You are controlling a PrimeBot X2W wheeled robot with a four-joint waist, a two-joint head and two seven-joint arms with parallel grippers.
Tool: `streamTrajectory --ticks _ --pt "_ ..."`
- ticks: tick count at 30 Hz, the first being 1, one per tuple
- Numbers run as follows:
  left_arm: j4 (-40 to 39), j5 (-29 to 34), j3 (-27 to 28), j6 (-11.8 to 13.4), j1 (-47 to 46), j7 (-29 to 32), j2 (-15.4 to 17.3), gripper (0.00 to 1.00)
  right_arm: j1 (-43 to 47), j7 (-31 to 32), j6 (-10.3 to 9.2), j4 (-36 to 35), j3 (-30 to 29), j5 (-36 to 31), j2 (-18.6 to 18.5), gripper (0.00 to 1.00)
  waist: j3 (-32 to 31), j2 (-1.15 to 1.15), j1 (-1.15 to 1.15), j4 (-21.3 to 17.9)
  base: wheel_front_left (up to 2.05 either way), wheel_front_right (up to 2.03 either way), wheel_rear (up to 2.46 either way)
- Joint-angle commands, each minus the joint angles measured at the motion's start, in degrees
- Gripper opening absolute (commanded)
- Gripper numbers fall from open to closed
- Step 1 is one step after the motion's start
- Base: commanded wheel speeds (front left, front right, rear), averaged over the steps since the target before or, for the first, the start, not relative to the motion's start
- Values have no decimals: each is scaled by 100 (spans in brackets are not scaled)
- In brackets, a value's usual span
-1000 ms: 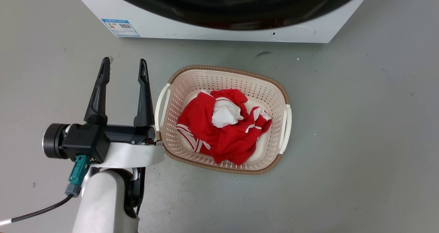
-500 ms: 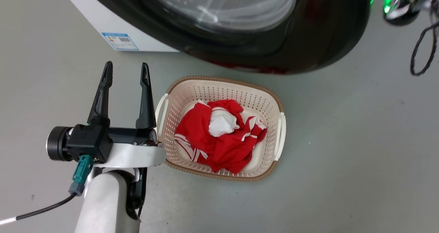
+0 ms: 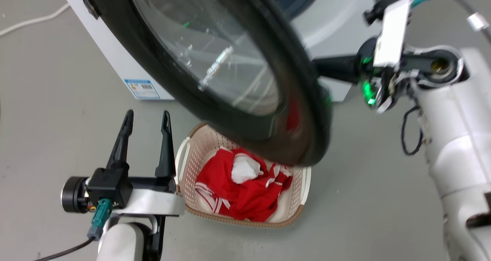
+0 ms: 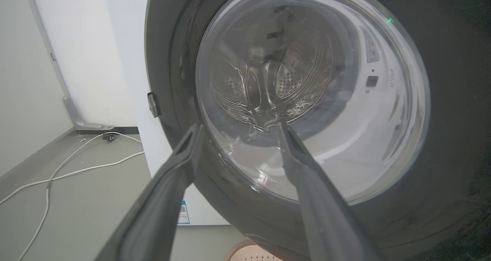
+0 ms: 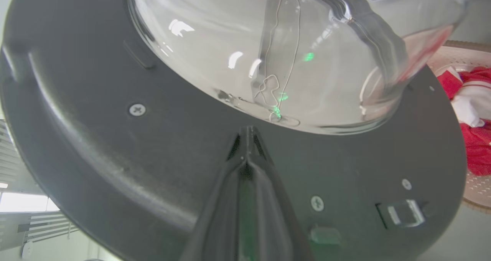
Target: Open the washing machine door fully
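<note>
The washing machine door (image 3: 215,61) stands partly open, hinged at the left of the washing machine (image 3: 126,61). Its free edge angles out toward the near side and overhangs the far rim of the cream laundry basket (image 3: 183,157). The basket sits on the floor and holds a crumpled red and white garment (image 3: 245,192).

The right gripper (image 5: 247,138) reaches in behind the door from the right. Its two fingers are pressed together with nothing between them, and the tips are at the door's dark inner face just below the glass bowl (whether they actually touch it is hard to tell).

The left gripper (image 3: 147,115) hangs near the basket's left handle, fingers spread apart and empty, pointing toward the door's outer face. A small blue label (image 3: 142,89) shows low on the machine's front.
</note>
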Motion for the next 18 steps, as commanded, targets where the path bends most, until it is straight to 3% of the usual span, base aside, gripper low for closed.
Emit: streamTrajectory --ticks 1,10,18 --pt "19 -9 -3 -10 123 -14 -5 100 262 126 0 -158 62 67 107 0 -222 0 0 -10 0 0 0" --pt "54 -82 -70 27 496 -14 -5 100 1248 442 -1 -994 462 316 306 0 -634 0 0 58 0 0 0" --pt "104 -85 -83 -2 612 -14 -5 100 1752 85 0 -1505 1242 945 317 0 -781 0 0 116 0 0 0"
